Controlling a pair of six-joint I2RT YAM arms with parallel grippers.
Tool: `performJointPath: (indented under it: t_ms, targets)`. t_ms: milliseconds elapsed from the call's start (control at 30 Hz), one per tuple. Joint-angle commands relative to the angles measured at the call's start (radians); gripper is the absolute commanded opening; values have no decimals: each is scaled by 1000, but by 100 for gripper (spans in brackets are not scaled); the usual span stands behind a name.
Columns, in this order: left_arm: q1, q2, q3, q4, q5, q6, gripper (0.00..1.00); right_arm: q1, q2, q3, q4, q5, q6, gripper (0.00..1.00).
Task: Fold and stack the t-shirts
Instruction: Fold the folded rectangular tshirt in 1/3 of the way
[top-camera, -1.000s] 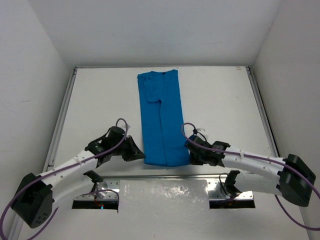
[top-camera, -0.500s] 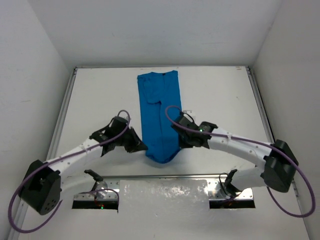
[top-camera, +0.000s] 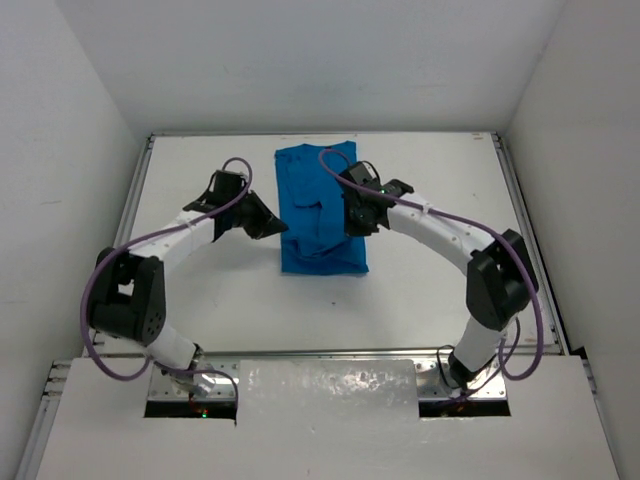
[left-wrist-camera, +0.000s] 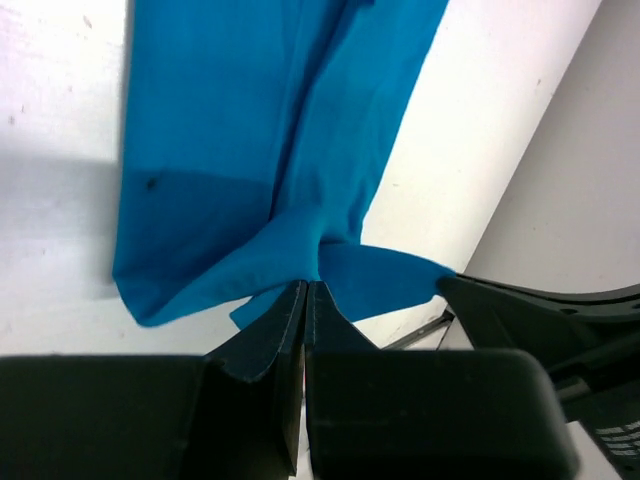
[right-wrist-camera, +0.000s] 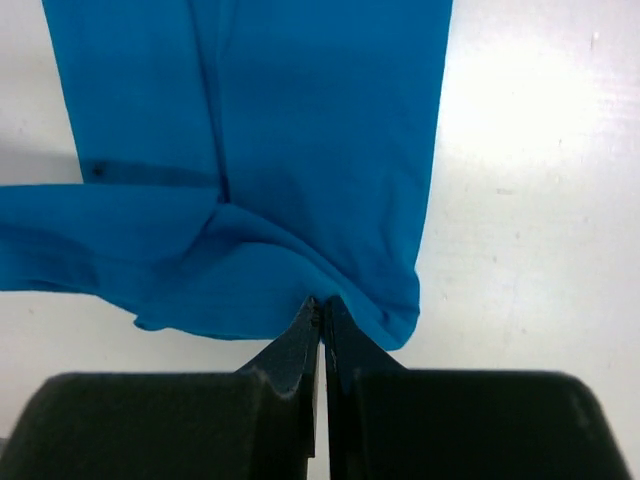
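Note:
The bright blue t-shirt (top-camera: 322, 252) lies as a narrow strip on the white table, its near end lifted and doubled back over the rest. My left gripper (top-camera: 281, 229) is at the strip's left edge, shut on a pinch of the blue cloth (left-wrist-camera: 250, 120), with its tips (left-wrist-camera: 308, 286) closed tight. My right gripper (top-camera: 351, 222) is at the right edge, shut on the hem of the same shirt (right-wrist-camera: 300, 120); its tips (right-wrist-camera: 320, 301) meet on the fabric. The cloth sags between the two grips.
The white table (top-camera: 450, 190) has metal rails along its left side (top-camera: 125, 230) and right side (top-camera: 525, 230). White walls close it in on three sides. A metal plate (top-camera: 330, 385) with the arm bases runs along the near edge.
Both grippers have carried the shirt's near end away from the bases toward the far end. The strip now folds over itself and looks about two thirds as long.

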Motion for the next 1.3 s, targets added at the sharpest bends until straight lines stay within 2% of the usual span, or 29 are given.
performJointPath:
  t_ms: [0,233,500,800,1133,1267]
  targets:
    - [21,41,73,32,25,28,0,-56,36,68,-13,-37,-48,0]
    - [38,190,185,32,46,44,0,-144,131,169,-19,-85,-88,0]
    - [67,283,279,40,38,56,0,-208,266,335,-50,-127,-140,0]
    - [112,346,335,80,58,27,0,-233,375,479,-77,-166,-145,0]
    - [124,428,377,119,97,12,0,-259,444,554,-70,-175,-116,0]
    - [125,492,430,141,98,11,0,-274,502,660,-99,-184,-106,0]
